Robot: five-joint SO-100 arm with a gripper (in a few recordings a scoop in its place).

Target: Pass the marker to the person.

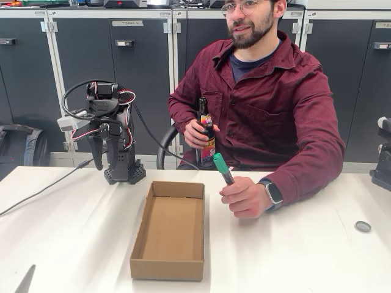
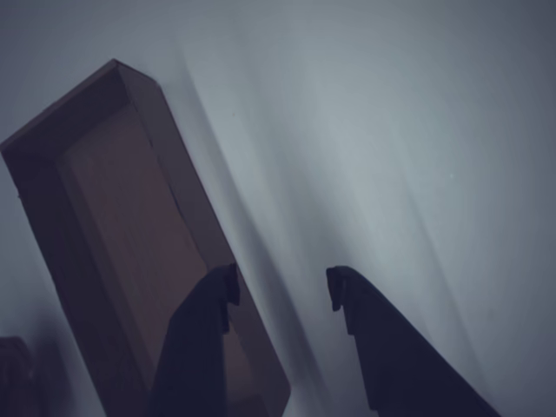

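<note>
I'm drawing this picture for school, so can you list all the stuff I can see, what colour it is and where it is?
marker: one, green cap up, in the person's fist above the table, right of the box in the fixed view.
cardboard box: one, brown, open and empty, middle of the table; it also shows in the wrist view.
bottle: one, dark with a colourful label, in the person's other hand at the far edge.
small round disc: one, grey, on the table at the right.
table: one, white.
cabinets: dark grey, behind.
person: one, maroon shirt, seated behind the table.
gripper: one, black, open, holding nothing.
</note>
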